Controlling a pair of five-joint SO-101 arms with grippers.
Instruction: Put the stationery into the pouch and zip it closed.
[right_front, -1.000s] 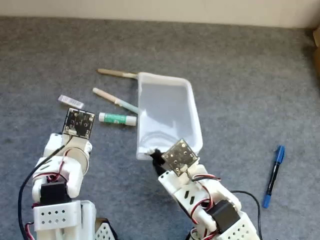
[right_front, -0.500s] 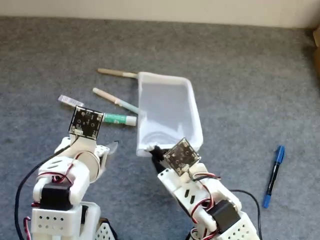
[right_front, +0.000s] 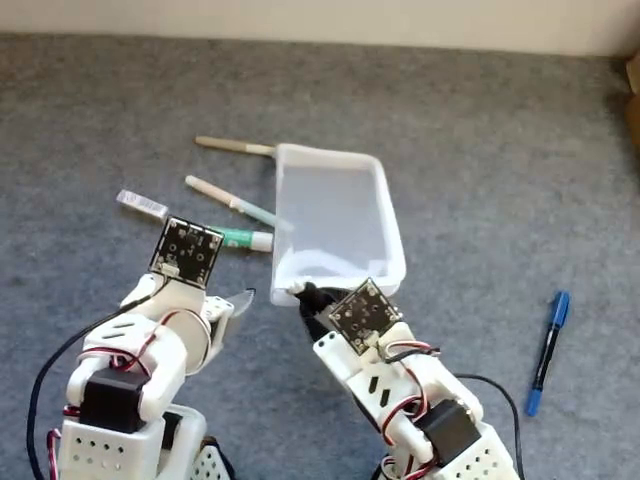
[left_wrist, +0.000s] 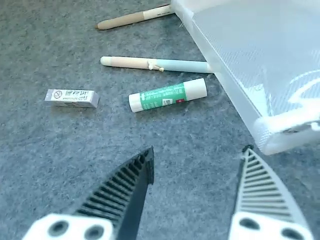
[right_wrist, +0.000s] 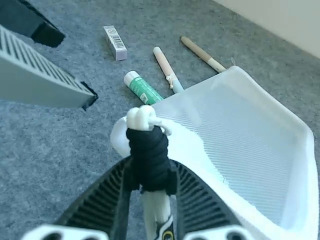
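Green-labelled glue stick (left_wrist: 167, 95) lies just ahead of the left gripper (left_wrist: 198, 150), whose jaws stand wide apart, but it should move right, past the stick, to the pouch's near left corner while the right gripper (right_wrist: 150, 172), clamped on the black pull cord (right_wrist: 148, 150) of the pouch (right_wrist: 240, 130), holds its mouth steady.

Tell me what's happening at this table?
The right gripper is shut on the zip pull at the near corner of the open white pouch. The left gripper hangs open over the mat near the glue stick. Two pens, a small box and a blue marker lie outside the pouch.
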